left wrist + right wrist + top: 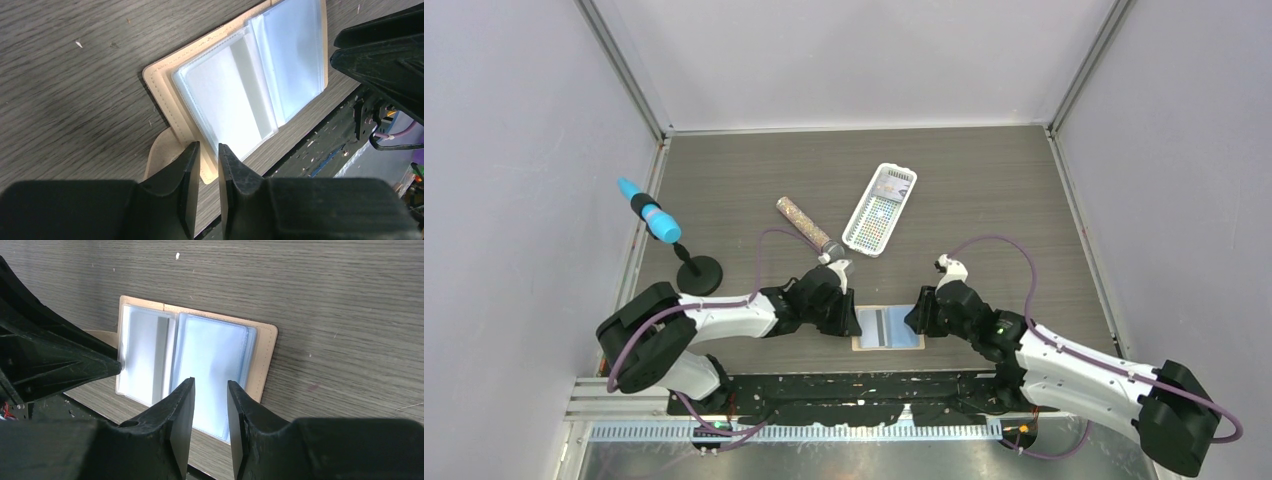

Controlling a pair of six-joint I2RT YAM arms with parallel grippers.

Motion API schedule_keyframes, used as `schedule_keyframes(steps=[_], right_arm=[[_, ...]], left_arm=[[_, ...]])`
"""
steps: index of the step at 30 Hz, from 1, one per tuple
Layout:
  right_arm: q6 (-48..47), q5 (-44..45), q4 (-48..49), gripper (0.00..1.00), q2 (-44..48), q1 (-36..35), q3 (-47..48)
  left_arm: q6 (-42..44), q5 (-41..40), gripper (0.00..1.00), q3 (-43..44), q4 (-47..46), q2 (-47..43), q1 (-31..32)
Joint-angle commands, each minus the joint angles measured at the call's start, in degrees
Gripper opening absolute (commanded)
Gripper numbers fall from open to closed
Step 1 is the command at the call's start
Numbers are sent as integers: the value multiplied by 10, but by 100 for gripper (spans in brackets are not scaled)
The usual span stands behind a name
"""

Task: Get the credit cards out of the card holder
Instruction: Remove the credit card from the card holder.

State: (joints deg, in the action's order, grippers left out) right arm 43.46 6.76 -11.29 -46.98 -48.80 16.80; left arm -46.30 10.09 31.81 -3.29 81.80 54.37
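The tan card holder point(889, 342) lies open and flat near the table's front edge, with its shiny bluish pockets facing up. It also shows in the left wrist view point(165, 100) and the right wrist view point(265, 355). A pale credit card with a grey stripe point(235, 100) sits inside the left pocket point(150, 355). The right pocket point(215, 352) looks pale blue, and what it holds I cannot tell. My left gripper point(852, 318) point(209, 147) is at the holder's left edge by its tab point(162, 155), its jaws narrowly apart and empty. My right gripper point(916, 322) point(211, 382) is over the right pocket, slightly open and empty.
A glittery tube point(806, 226) and a white slotted basket point(881, 208) lie behind the holder. A blue pen-like object point(649, 220) stands on a black round base point(700, 272) at the left. A black perforated plate point(320, 145) borders the table's front edge close to the holder.
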Motion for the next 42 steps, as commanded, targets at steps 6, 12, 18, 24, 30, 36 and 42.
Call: schedule_keyframes(steps=[6,12,18,24,30,36,42], right_arm=[[0,26,-3,38,27,-2,-2],[-3,44,-21,38,37,-2,-5],[0,34,-10,38,26,-1,-15],[6,25,9,38,20,-2,-28],[8,18,25,38,10,-1,-32],[9,12,42,37,1,-2,-38],[7,12,40,37,8,-2,-39]], left_arm=[[-9,17,0,17,-29,8,2],[-15,27,0,20,-24,-10,2],[-17,35,0,32,-15,-22,4],[-25,56,0,23,-62,-36,7],[-33,82,0,16,-119,-43,9],[-52,115,0,11,-197,-14,11],[-60,121,0,11,-219,13,11]])
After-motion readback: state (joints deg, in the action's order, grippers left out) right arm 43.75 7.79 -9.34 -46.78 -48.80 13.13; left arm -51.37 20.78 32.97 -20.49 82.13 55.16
